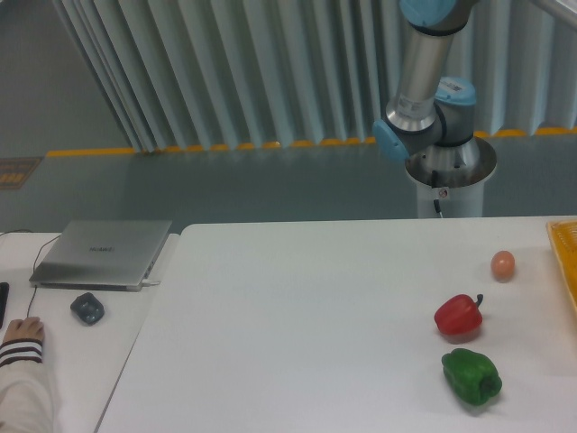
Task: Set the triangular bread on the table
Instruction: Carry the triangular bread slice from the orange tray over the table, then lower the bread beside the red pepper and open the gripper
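Observation:
The white table [297, 316] fills the lower middle and right of the camera view. The triangular bread is out of view. Only the arm's base and lower links [424, 99] show, rising behind the table's far right edge and leaving the frame at the top. The gripper itself is outside the picture.
A red pepper [458, 314], a green pepper [471, 376] and a small orange-pink ball [503, 264] lie at the table's right. A yellow tray edge [565, 262] shows at the far right. On the left desk sit a grey laptop [101, 253], a dark mouse [87, 308] and a person's hand [22, 331].

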`<state>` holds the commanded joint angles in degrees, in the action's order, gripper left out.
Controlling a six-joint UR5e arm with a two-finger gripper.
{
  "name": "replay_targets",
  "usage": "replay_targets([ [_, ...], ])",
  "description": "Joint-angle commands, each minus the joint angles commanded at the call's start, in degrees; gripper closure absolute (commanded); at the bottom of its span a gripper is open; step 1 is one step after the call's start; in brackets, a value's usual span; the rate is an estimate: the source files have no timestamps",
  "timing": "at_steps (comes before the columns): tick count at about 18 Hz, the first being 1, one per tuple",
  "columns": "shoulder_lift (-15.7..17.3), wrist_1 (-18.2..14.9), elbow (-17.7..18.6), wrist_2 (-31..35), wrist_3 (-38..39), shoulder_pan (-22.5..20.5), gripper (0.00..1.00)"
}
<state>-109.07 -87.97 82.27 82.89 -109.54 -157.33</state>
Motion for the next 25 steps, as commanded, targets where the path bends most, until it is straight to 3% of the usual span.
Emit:
replay_targets([
  [4, 0.4, -1.0, -0.1, -1.8, 2.3, 1.1, 0.83],
  [6, 1.1, -1.6, 0.2, -6.8, 9.1, 2.6, 0.83],
  [11, 1.1, -0.8, 0.6, -7.0, 22.8, 8.7, 0.82],
  [14, 0.9, 3.3, 1.4, -7.0, 30.2, 12.0, 0.82],
  [17, 0.9, 3.7, 1.5, -7.5, 31.7, 13.8, 0.82],
  [20, 1.0, 6.6, 1.6, -9.3, 39.5, 17.1, 0.82],
  [25, 0.4, 7.0, 2.4, -9.0, 48.1, 24.6, 0.82],
])
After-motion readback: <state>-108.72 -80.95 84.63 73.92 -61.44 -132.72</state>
